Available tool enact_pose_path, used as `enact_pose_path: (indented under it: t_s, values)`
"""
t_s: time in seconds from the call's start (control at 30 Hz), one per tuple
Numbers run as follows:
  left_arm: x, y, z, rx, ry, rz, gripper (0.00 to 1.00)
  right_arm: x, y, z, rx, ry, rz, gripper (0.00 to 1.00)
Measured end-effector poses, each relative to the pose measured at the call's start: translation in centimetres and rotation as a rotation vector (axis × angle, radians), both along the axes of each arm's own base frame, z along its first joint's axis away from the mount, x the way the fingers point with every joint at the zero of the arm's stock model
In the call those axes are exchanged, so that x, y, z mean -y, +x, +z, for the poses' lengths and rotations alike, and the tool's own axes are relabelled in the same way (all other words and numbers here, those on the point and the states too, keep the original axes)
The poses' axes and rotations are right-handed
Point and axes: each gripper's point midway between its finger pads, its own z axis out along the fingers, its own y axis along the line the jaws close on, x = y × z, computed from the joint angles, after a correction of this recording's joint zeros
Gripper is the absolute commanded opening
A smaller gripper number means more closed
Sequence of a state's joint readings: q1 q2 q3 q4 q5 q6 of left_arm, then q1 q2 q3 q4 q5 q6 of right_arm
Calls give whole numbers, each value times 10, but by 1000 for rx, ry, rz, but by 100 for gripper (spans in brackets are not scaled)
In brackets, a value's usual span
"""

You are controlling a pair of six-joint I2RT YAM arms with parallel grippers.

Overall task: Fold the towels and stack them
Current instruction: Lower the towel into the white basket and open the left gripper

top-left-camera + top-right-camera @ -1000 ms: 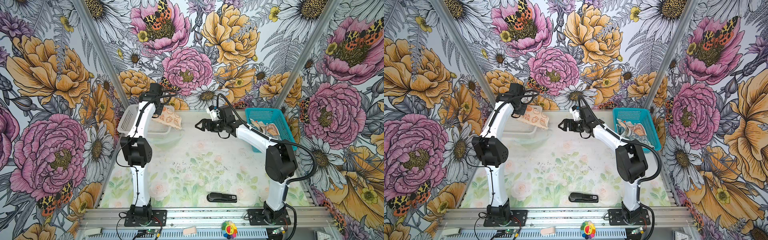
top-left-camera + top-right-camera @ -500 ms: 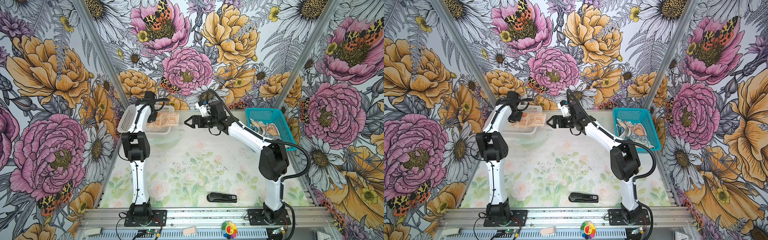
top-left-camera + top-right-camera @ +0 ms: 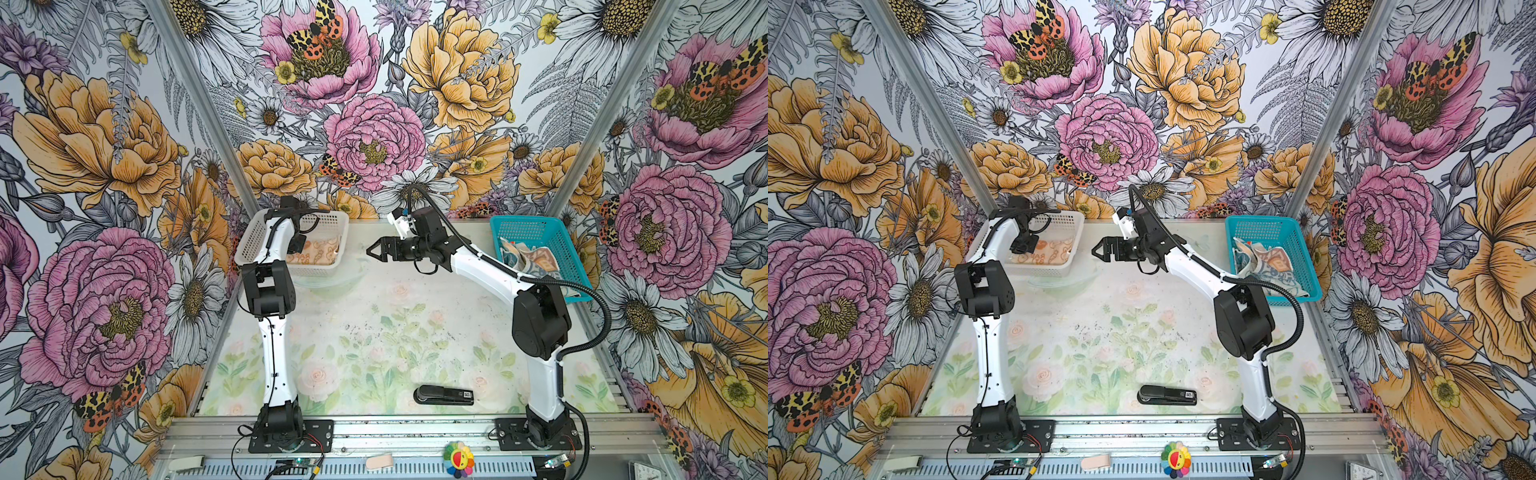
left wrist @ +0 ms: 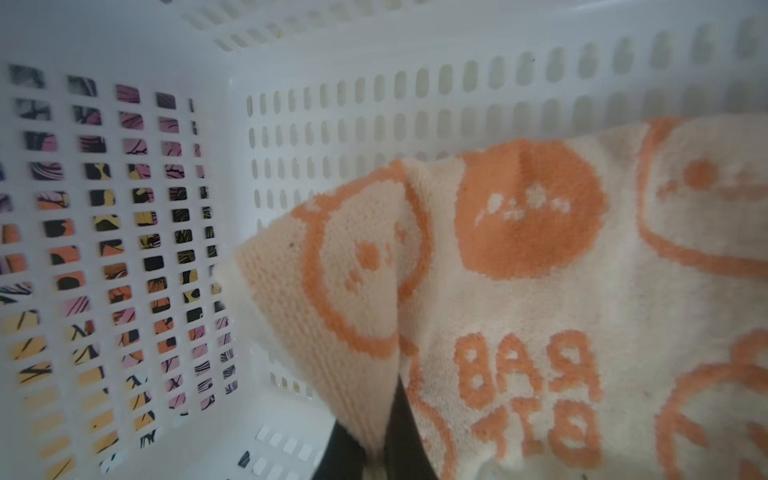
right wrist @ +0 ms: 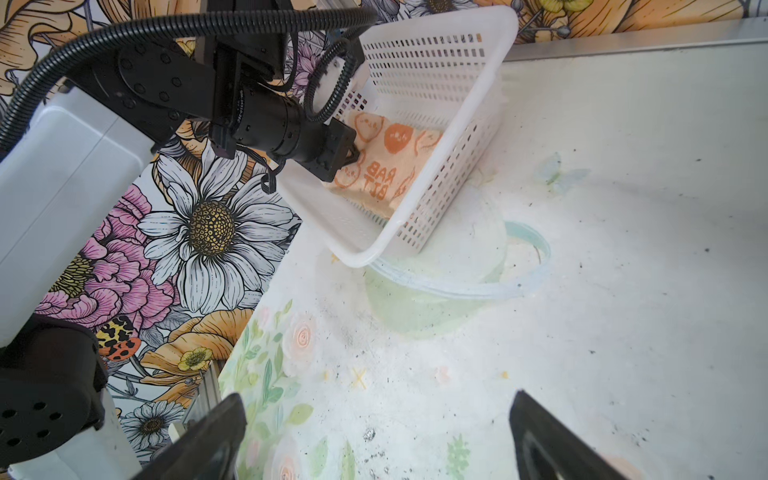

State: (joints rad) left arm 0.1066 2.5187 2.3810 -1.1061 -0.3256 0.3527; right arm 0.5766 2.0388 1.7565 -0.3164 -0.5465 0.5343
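Left gripper (image 4: 379,451): reaches down into the white basket (image 3: 249,245) at the table's far left corner, its jaws drawn narrow on a raised fold of the RABBIT towel (image 4: 540,311).
RABBIT towel: cream with orange bunny faces and lettering, it lies folded on the basket floor, with one edge pinched up between the dark fingers (image 4: 405,440).
White basket: perforated plastic. Its near corner overlaps a pale bowl-like design printed on the table cover.
Right gripper (image 3: 370,250): hovers over the table (image 3: 374,332) just beside the white basket and points toward it, jaws spread wide and holding nothing.
Teal basket (image 3: 523,230): at the far right corner, with crumpled towels (image 3: 528,259) in teal-blue, cream and orange heaped inside.
Stapler (image 3: 444,395): black, lying near the table's front edge, well apart from both baskets.
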Motion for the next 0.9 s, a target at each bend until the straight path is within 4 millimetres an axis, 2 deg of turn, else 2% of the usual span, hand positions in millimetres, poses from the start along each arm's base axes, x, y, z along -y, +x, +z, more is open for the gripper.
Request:
enact_pose_path:
  t_s: [0.13,0.5,0.9]
  values:
    - [-4,4,-1,1,24,-19,0,0,0,-1,-4,-2,0,99]
    - [-16,18,13,55,77,-30,0,2,-2,-5,-21,-16,-3,99]
    - [-34,19,-3,39,99,5,0,4,-2,-8,-30,-32,-15,99]
